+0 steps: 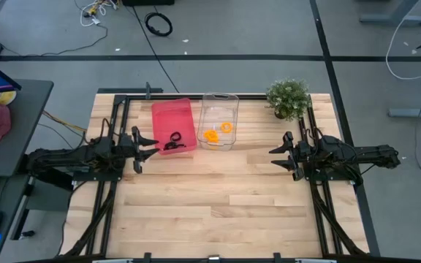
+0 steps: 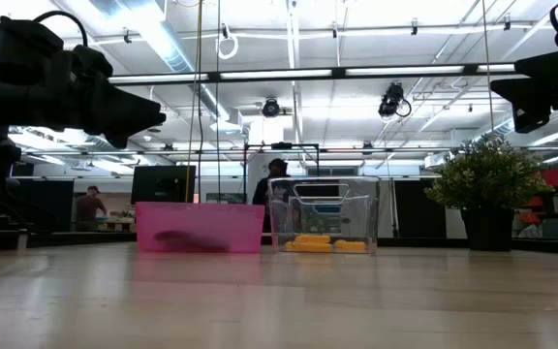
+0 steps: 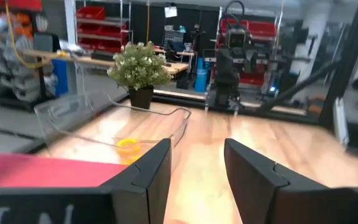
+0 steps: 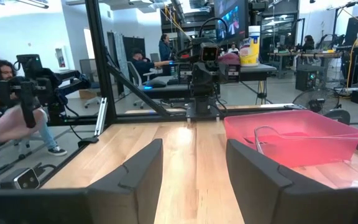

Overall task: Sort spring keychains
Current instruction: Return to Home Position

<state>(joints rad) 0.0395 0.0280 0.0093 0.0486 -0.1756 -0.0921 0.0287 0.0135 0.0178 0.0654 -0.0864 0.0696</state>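
The black spring keychains lie as a dark tangle in the near end of the red bin, upper centre of the high view. The loops overlap, so they cannot be counted. In the low view they are only a dim smear behind the bin's tinted wall. The orange spring keychains sit bunched in the clear bin, which stands just right of the red one. From table height they show as a yellow-orange strip along its floor, again too merged to count.

The left hand hangs at the left edge of the tabletop, just left of the red bin. Its fingers are spread and hold nothing, and the gap shows plainly in its wrist view. The right hand hangs at the right edge, well apart from both bins, fingers likewise parted and empty. In the low view both arms are cut off by the upper corners of the frame.

All the wood between the two hands and down to the lower edge lies open. A potted plant fills the upper right corner of the tabletop.

Pale marks at the lower left of the left wrist view are too blurred to read. A seated person shows at the left of the right wrist view, partly cut off.
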